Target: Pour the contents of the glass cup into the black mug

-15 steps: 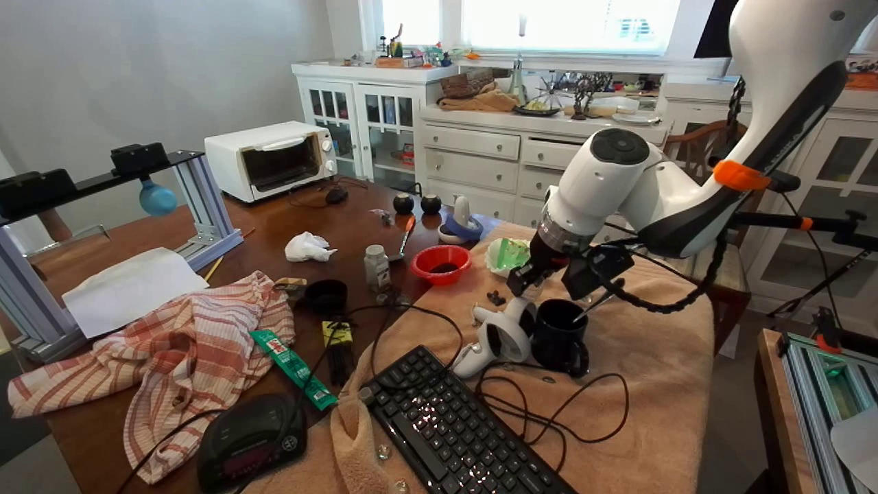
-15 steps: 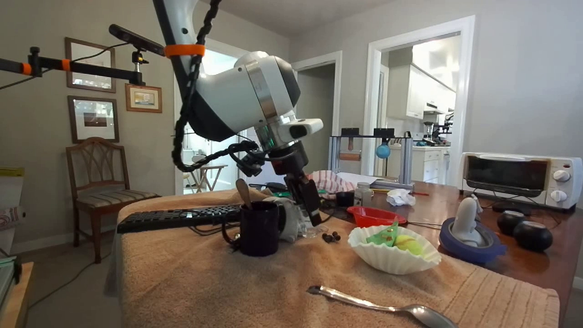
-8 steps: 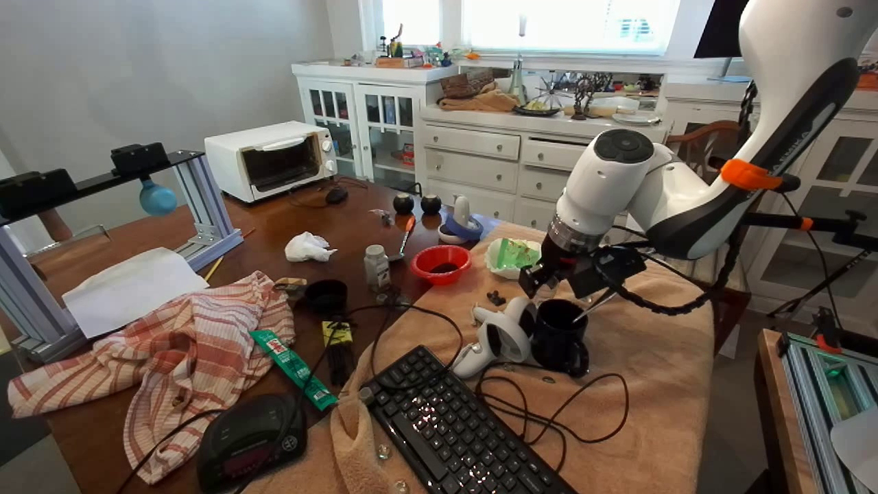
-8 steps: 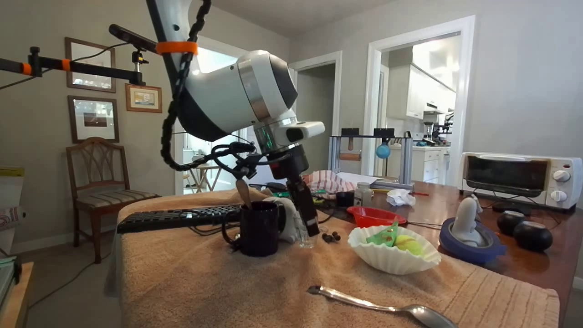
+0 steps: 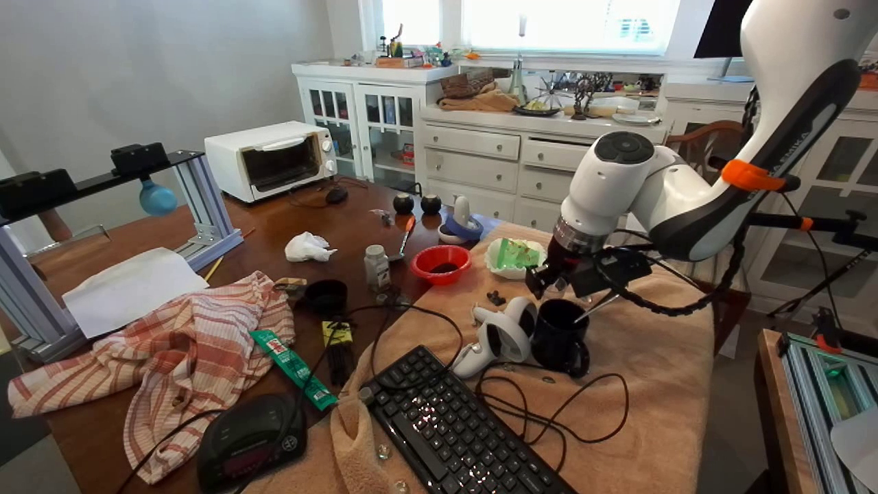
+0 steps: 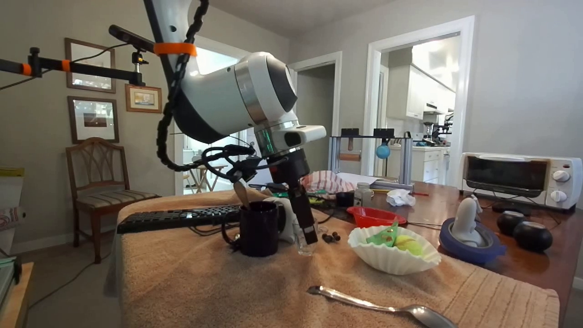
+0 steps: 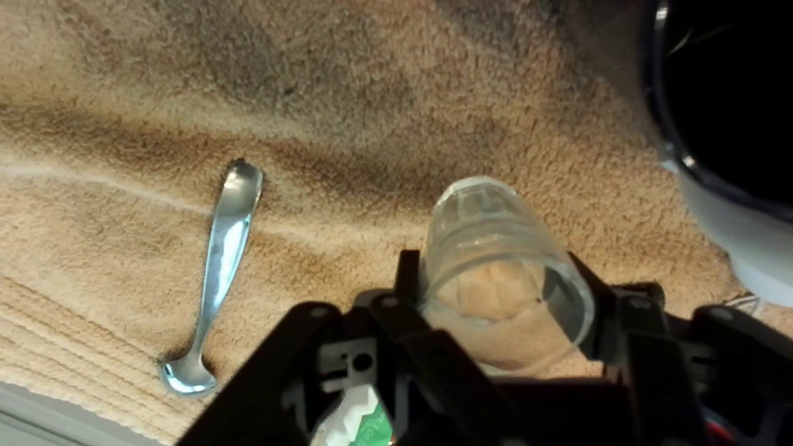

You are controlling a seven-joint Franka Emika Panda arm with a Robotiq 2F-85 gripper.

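One black mug (image 6: 258, 232) stands upright on one tan towel (image 6: 205, 278), and one handle (image 6: 242, 195) pokes up out of it. Just beside the mug, the gripper (image 7: 499, 282) has its two fingers (image 7: 407, 275) squeezed on one glass cup (image 7: 489, 241). One spoon (image 7: 226, 251) lies apart from the mug. Two round black things (image 6: 533, 237) sit far from the mug, and one red bowl (image 5: 439, 278) is nearer to it

Bright windows (image 5: 569, 26) stand above white drawers (image 5: 475, 169) and a glass-doored cabinet (image 5: 358, 130), beside a plain grey wall (image 5: 171, 62). A wooden chair (image 6: 112, 199) stands on the greyish floor (image 6: 52, 269) near framed pictures (image 6: 94, 119); a white-trimmed doorway (image 6: 374, 91) opens onto a lit kitchen (image 6: 413, 93).
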